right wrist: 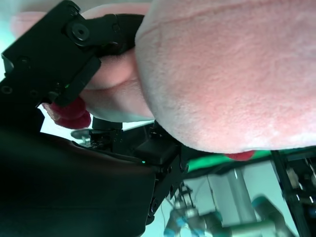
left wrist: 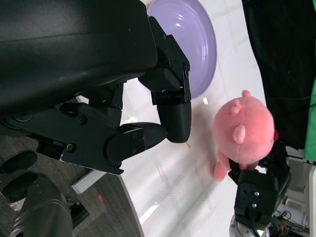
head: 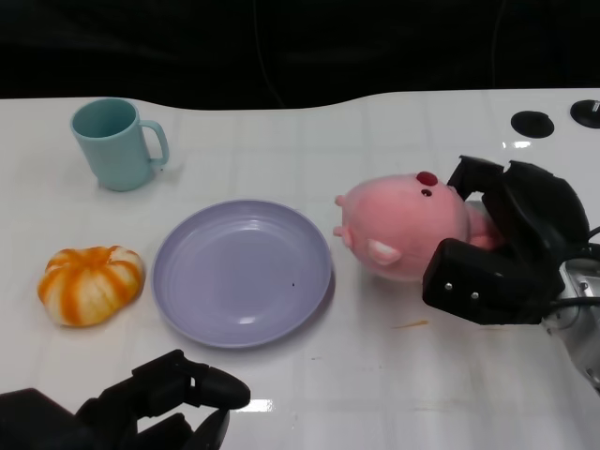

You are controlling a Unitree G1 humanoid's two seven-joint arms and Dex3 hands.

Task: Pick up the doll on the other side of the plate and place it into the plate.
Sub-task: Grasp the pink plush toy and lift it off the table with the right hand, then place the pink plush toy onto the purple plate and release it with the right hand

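Pink plush doll [head: 403, 230]: above white desk [head: 375, 375], just right of lavender plate [head: 242, 272], clasped by right robot hand [head: 502, 248]. Left robot hand [head: 155, 403]: near plate's front edge, fingers curled, holding nothing. Teal mug [head: 117, 143] behind plate; orange pumpkin [head: 91, 284] left.

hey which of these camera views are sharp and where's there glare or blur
Head view: sharp, with small glare spots on the table near the left hand and soft reflections in the plate. Left wrist view: sharp on the doll. Right wrist view: the doll fills the frame; the background is blurred.
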